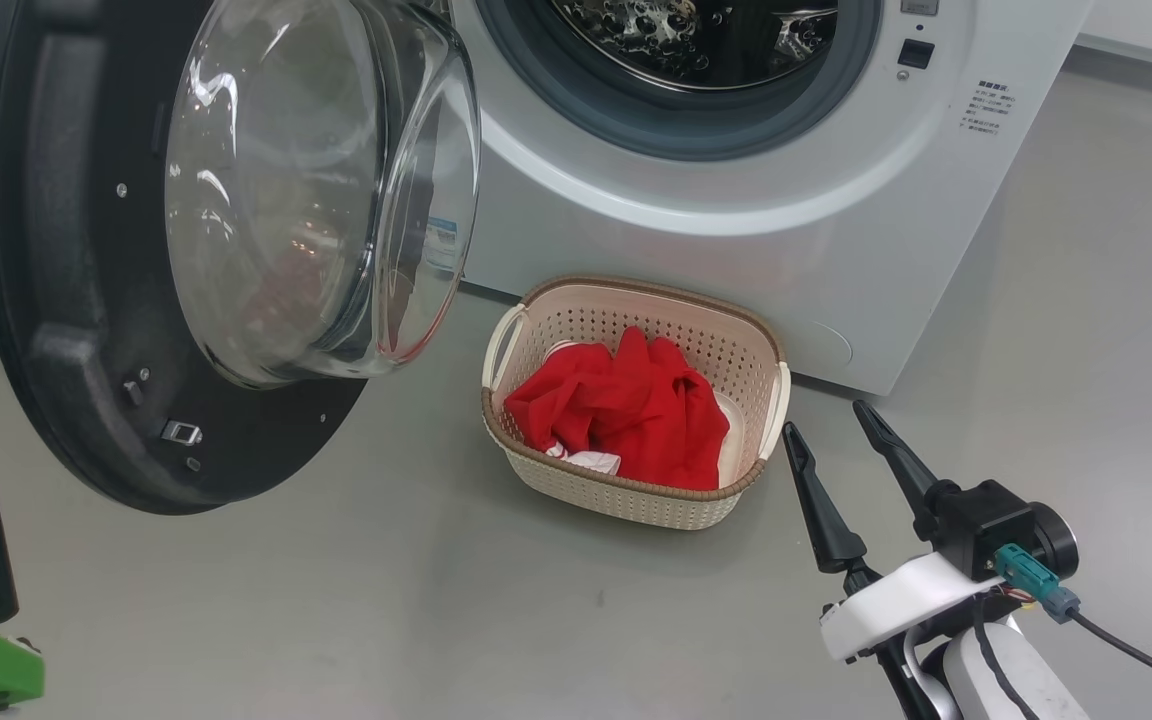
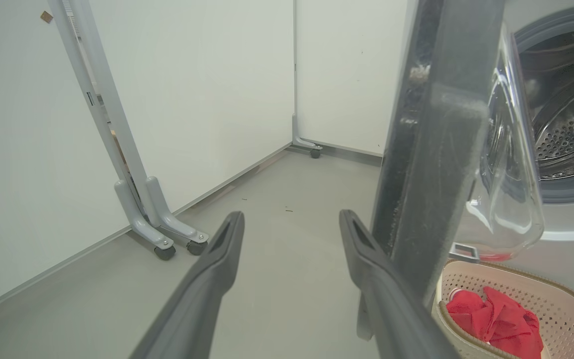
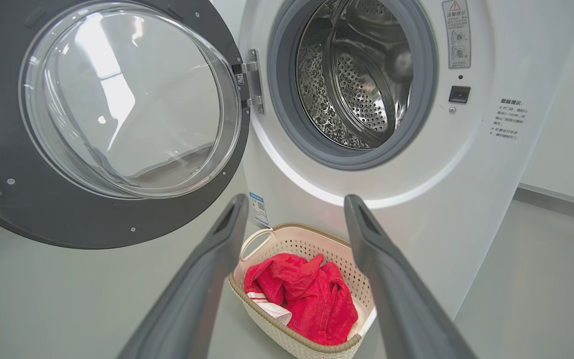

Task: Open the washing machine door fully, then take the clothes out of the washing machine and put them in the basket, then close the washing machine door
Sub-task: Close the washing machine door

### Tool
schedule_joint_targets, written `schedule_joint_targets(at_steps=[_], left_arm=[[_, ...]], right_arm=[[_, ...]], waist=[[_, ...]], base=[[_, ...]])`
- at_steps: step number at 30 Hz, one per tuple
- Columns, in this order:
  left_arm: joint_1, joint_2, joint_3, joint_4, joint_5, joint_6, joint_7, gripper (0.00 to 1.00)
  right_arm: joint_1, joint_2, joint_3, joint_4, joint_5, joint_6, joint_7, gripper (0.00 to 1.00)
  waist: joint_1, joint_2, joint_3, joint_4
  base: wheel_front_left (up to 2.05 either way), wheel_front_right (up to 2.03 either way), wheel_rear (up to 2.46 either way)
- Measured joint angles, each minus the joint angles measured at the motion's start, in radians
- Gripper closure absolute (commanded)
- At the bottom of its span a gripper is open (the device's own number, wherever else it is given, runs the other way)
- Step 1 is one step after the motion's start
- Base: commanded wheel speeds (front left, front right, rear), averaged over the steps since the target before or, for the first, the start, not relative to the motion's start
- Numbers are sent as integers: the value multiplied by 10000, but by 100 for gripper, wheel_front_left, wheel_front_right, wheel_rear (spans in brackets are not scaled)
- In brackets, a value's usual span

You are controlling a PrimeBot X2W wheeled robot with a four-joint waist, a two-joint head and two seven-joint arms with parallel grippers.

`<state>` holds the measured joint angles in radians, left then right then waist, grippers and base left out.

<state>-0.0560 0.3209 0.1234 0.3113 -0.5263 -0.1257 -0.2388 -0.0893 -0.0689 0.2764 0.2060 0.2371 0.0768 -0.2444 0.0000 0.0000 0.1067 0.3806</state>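
While wide apart and empty, left fingers (image 2: 212, 269) and right fingers (image 3: 207, 279); crumpled red clothes (image 1: 636, 405) in perforated cream basket (image 1: 636, 508).

Just left of the right gripper (image 1: 824, 417) the white garment (image 1: 591, 460) lay mostly buried under the red garment (image 1: 626, 410), and well beyond it the printed notice (image 1: 991, 108) was too small to read.

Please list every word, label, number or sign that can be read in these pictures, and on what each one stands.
No text is clear enough to quote.
The warning sticker on the washing machine, upper right: a red triangle sign, characters too small.
The printed block below it: characters too blurred.
The blue label low on the front: too small.
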Motion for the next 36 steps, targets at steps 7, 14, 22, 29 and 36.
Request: schedule_joint_targets(at_steps=[7, 14, 22, 29, 36], left_arm=[[-1, 0, -54, 44, 0, 0, -4, 0], [-3, 4, -56, 96, 29, -2, -13, 0], [-6, 8, -56, 148, 29, -2, -19, 0], [-7, 58, -253, 153, 29, -25, -88, 100], [-10, 109, -249, 132, 79, -25, -88, 100]], right_arm=[[0, 10, 0, 0, 0, 0, 0, 0], [0, 17, 0, 2, 0, 0, 0, 0], [0, 19, 0, 2, 0, 0, 0, 0], [0, 23, 0, 2, 0, 0, -2, 0], [0, 23, 2, 2, 0, 0, -2, 0]], waist=[[0, 0, 1, -2], [0, 0, -10, 7], [0, 0, -12, 13], [0, 0, -13, 4], [0, 0, -6, -5]], base=[[0, 0, 0], [0, 0, 0], [0, 0, 0], [0, 0, 0], [0, 0, 0]])
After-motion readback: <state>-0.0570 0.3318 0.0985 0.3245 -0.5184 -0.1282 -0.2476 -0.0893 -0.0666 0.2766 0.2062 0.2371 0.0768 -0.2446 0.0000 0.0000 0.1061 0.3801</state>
